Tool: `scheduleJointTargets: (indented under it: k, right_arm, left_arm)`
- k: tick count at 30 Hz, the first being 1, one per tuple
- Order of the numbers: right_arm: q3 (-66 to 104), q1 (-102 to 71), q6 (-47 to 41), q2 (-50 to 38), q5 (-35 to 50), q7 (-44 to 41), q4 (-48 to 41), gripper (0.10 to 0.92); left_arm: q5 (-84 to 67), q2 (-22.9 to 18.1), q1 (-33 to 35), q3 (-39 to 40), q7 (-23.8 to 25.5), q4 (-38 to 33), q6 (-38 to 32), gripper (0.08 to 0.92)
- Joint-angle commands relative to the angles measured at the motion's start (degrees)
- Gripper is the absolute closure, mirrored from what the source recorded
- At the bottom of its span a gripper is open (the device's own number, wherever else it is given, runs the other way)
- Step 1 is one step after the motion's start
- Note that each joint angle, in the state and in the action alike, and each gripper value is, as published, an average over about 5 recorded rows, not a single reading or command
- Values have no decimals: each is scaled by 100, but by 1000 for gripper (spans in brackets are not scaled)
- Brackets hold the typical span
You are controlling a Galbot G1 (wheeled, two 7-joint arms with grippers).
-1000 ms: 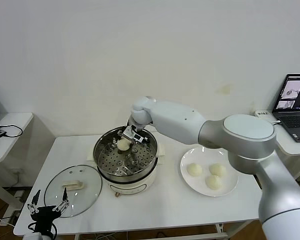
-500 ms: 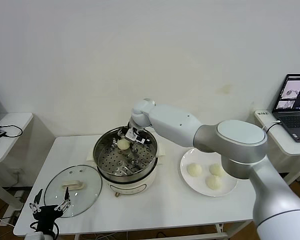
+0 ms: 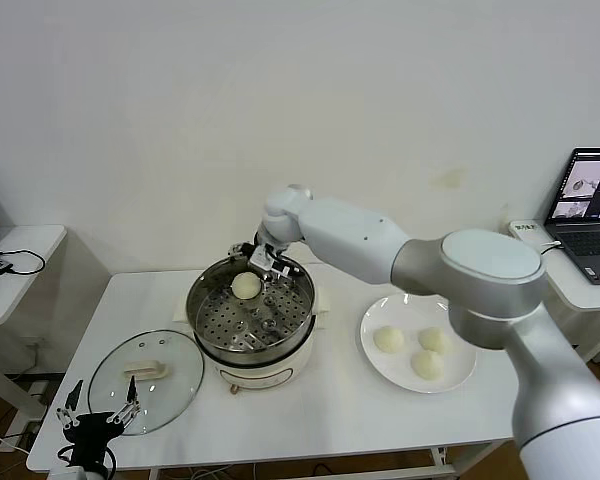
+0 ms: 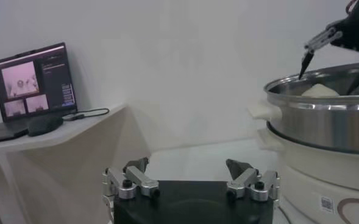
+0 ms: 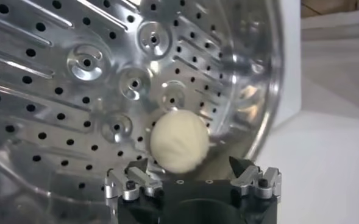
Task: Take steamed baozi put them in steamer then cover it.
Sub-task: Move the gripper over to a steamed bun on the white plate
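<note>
Nearest you, at the tabletop's [image 3: 340, 420] front left corner, your left tool [image 3: 98, 411] hangs idle with its fingers spread wide and nothing between them, just at the front rim of the glass lid [image 3: 146, 380]; the lid lies flat, handle up, likely set aside so the pot stays open for loading. Toward the front right, the white plate [image 3: 460, 377] carries three baozi [image 3: 388, 339] grouped together, so most of the loading is still ahead of you. In the middle of the tabletop stands the steamer [image 3: 252, 325], its perforated tray bare except for one bun [image 3: 246, 286] resting near the far wall of the pot. Your right tool [image 3: 263, 257] hovers just above that far rim, fingers apart and holding nothing; the right wrist view shows the bun [image 5: 180, 141] lying free on the tray, just beyond the open fingertips, so it looks released. Placing it at the far wall probably leaves the nearer part of the tray free for the other three. I judge your next reach goes to the plate.
</note>
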Motion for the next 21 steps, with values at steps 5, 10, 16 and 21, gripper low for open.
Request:
scheduleJointTargets:
  k: [5, 10, 16, 21]
  right_arm:
    - [-141, 1235, -2439, -2138, 1896, -926, 2413, 203]
    - [-135, 1276, -3031, -3465, 2076, -919, 3229, 202]
    - [38, 806, -3471, -4817, 1855, -797, 3911, 203]
    - [506, -171, -3524, -5529, 1460, -768, 4079, 203]
  left_arm:
    - [9, 45, 26, 17, 8, -71, 5, 177]
    - [54, 62, 33, 83, 13, -107, 11, 177]
    - [155, 63, 44, 206, 16, -129, 13, 177]
    - [213, 62, 48, 248, 12, -130, 18, 177]
